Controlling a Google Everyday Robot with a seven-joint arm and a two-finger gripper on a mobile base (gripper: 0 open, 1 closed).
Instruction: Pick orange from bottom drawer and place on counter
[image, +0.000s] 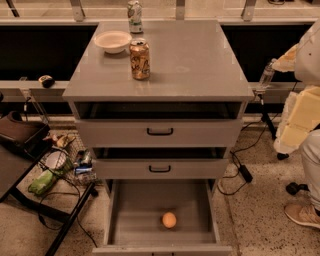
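1. Camera view, facing a grey three-drawer cabinet from the front and above. The claw lies at the right edge of this view, and it is released. It is to the right of the counter, and positions below are given between objects.
2. Small round smooth orange fruit (the orange): rests alone on the flat floor of the wide grey bottom drawer, which is pulled open. It sits slightly right of the floor's middle, nearer the front wall than the back, and touches no wall.
3. Handling, as judged: light and firm, with a slightly yielding, smooth skin. It will probably roll on the flat floor if nudged.
4. Hold, as judged: across the widest girth, with fingers coming down on opposite sides. Close gently, enough to stop slipping without bruising.
5. Two upper grey drawers with black handles: these stand above the rear of the bottom drawer. The orange appears to lie forward of them, reachable from above.
6. Glossy grey rectangular counter: carries a gold-orange soda can, a white bowl and a second can on its left and rear. The right half is a likely set-down place.
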